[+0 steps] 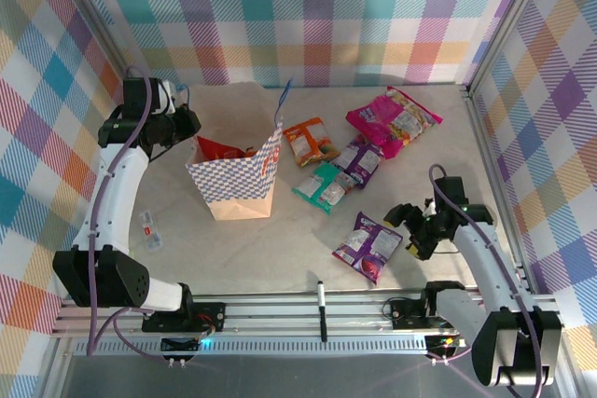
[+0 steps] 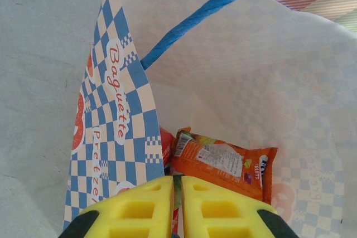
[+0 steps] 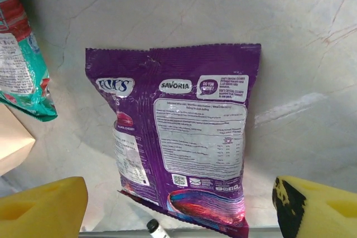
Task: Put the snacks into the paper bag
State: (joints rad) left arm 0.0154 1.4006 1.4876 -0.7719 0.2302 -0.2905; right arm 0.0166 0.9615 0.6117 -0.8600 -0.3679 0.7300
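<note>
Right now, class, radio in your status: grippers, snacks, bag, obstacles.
Left gripper shut on paper bag rim. Right gripper open toward purple packet. Orange and red packets in bag, five outside. Marker clear of the path.

Paper bag [image 1: 233, 184] left of the loose snacks [image 1: 359, 160], packets inside it

Both the left arm [image 1: 114, 174] and right arm [image 1: 487, 263]: white links, black joints, a purple cable [image 1: 97, 230] alongside. On the left pincer [image 2: 177, 193], pads [image 2: 139, 207] are yellow foam with square recesses. One right pincer [image 3: 179, 204] pad is stained black at its edge.
</note>
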